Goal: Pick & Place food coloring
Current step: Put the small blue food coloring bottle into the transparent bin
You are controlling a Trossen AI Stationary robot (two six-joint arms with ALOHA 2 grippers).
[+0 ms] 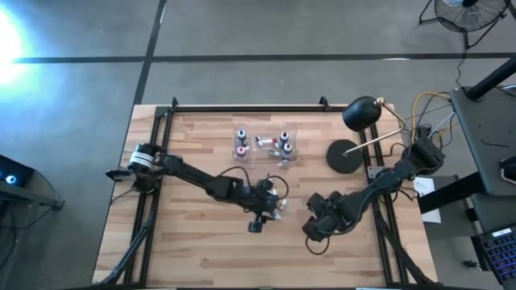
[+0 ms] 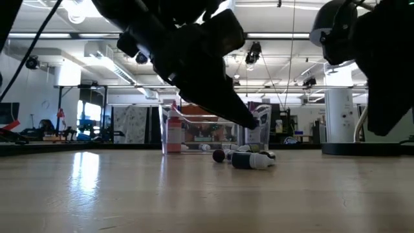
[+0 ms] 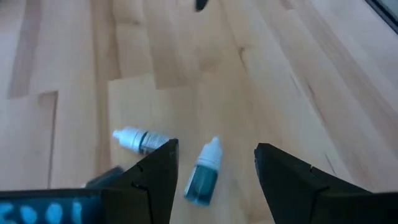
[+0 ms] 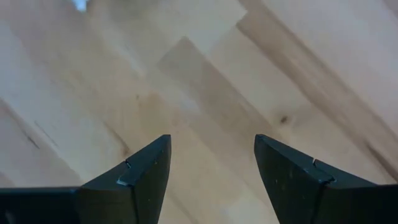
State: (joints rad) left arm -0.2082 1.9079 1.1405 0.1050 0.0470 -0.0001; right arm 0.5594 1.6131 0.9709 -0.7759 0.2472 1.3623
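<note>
**Left gripper poised over a loose bottle, right arm waiting**

From above, you have the left gripper near the middle of the table, hanging over a small scatter of food coloring bottles that lie loose on the wood. Just beyond them stands the clear plastic box, with several bottles upright inside it, which I take to be the place these loose ones are meant for. The right gripper sits close by on the near right, over bare wood, and looks to be keeping out of the way. A black desk lamp stands on the far right of the table

At table height, you see one bottle lying on its side in front of the box, with others just behind it. The dark mass of an arm comes down over them, which fits a reach from above

Through the left wrist camera, your fingers are about half open, and a blue bottle lies flat in the gap between them, its white tip pointing away. A second bottle, whitish, lies just beside one finger. The half-open spread suits straddling the blue one; I judge the next step is to lower and close, minding that neighbour

Through the right wrist camera, your fingers stand apart with nothing between them but wood
</note>
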